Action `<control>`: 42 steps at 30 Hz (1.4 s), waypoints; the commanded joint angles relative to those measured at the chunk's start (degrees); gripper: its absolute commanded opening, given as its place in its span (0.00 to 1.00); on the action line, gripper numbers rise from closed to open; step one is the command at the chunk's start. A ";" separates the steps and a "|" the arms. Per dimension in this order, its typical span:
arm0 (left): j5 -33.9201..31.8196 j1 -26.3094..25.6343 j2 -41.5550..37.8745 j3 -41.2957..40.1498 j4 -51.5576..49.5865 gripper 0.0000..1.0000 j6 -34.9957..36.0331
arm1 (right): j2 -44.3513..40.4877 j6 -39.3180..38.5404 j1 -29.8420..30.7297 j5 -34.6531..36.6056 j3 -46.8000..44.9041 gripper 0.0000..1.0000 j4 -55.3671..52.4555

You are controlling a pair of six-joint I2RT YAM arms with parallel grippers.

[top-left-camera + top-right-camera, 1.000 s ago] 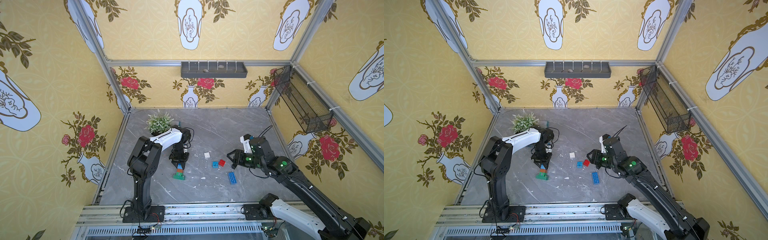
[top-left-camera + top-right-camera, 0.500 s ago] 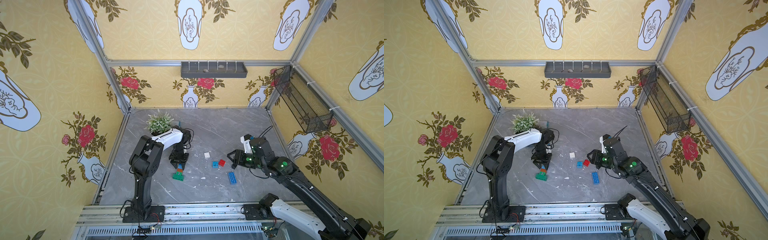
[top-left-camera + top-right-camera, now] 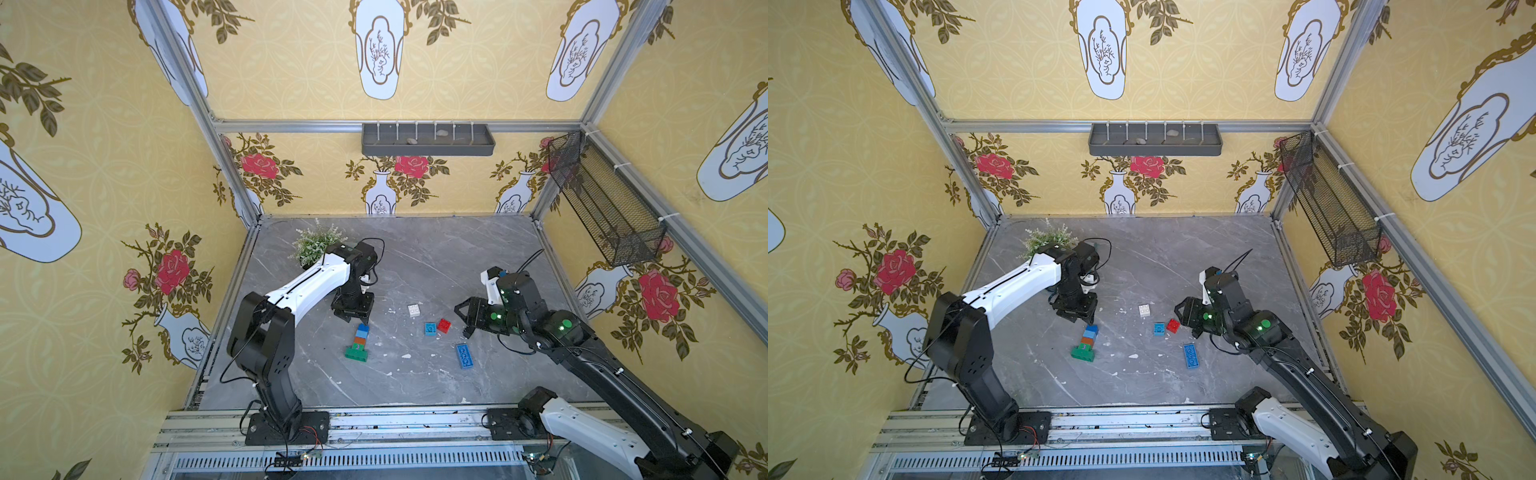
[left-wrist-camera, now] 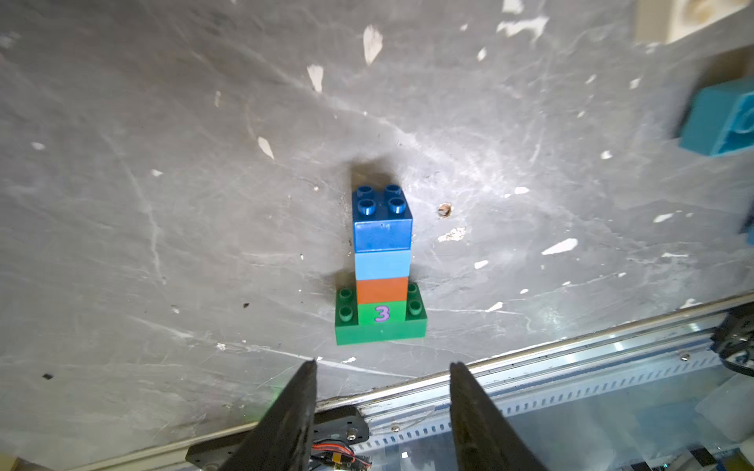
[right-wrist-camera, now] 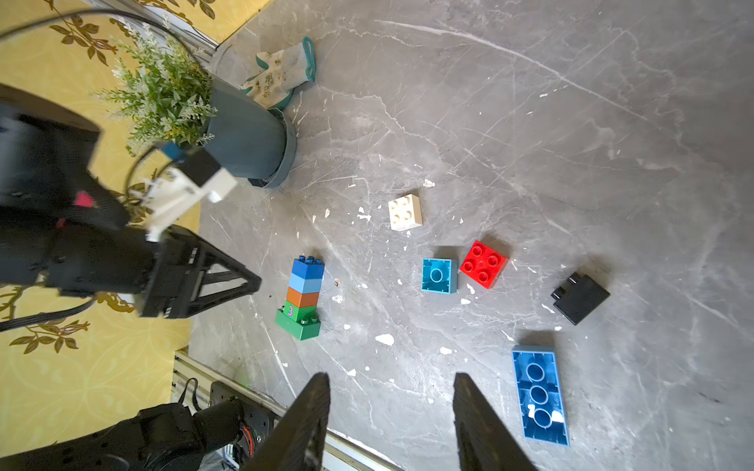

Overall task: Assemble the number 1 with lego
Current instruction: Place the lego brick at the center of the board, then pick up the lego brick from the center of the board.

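The lego stack [image 4: 381,265] stands free on the table: a long green base, a green brick marked 3, then orange-brown, light blue and blue. It shows in both top views [image 3: 359,341] [image 3: 1086,343]. My left gripper [image 4: 383,365] is open and empty, just behind and above the stack [image 3: 353,311]. My right gripper [image 5: 389,377] is open and empty too, beside the loose bricks [image 3: 460,322]. The loose bricks are a white [image 3: 414,310], a light blue [image 3: 430,328], a red [image 3: 444,326], a long blue [image 3: 464,355] and a black one [image 5: 580,297].
A potted plant [image 3: 314,249] stands at the back left with a work glove [image 5: 281,77] beside it. A grey shelf tray [image 3: 428,139] hangs on the back wall, a mesh basket [image 3: 602,199] on the right wall. A metal rail [image 3: 374,419] runs along the front edge.
My left gripper has opened and drawn back from the stack, whose top bricks now show. The right arm has not moved.
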 commanded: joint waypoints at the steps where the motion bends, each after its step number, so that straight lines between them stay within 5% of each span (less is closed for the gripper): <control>1: -3.16 -0.14 -6.37 -1.48 7.01 0.54 -2.60 | 1.49 -1.47 0.07 2.27 1.15 0.52 0.07; 10: -6.88 -0.14 -27.85 -18.81 34.60 0.53 -8.37 | 7.21 -2.79 0.05 7.33 2.94 0.55 -4.50; 19: -5.23 -0.14 -40.92 -32.75 53.61 0.54 -10.62 | 11.96 8.68 4.03 5.13 -2.81 0.59 -10.55; 33: -5.96 -0.14 -42.43 -36.11 63.89 0.58 -9.43 | 26.74 7.97 7.16 5.90 -7.10 0.64 -4.70; 42: -7.63 -0.14 -43.57 -37.84 65.23 0.58 -9.99 | 33.46 4.93 7.23 8.29 -4.46 0.50 -6.14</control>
